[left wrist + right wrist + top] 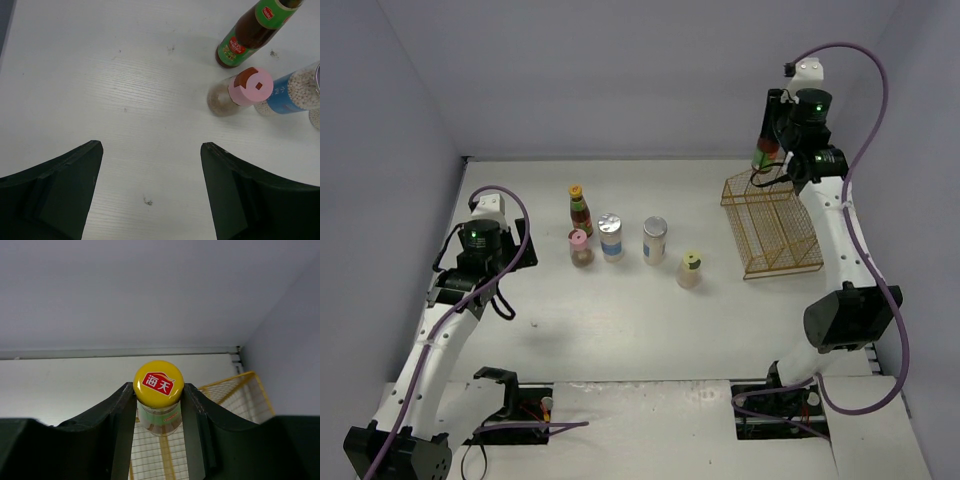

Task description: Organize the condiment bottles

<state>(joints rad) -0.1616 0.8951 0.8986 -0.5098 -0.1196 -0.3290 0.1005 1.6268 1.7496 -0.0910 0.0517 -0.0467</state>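
My right gripper is shut on a slim yellow-capped sauce bottle and holds it above the far left corner of the gold wire basket. On the table stand the other yellow-capped sauce bottle, the pink-lidded brown jar, two silver-lidded jars and the pale yellow-green-lidded jar. My left gripper is open and empty over bare table, left of the pink-lidded jar.
The basket stands at the right of the table, near the right wall. Grey walls close the back and both sides. Cable mounts sit at the near edge by the arm bases.
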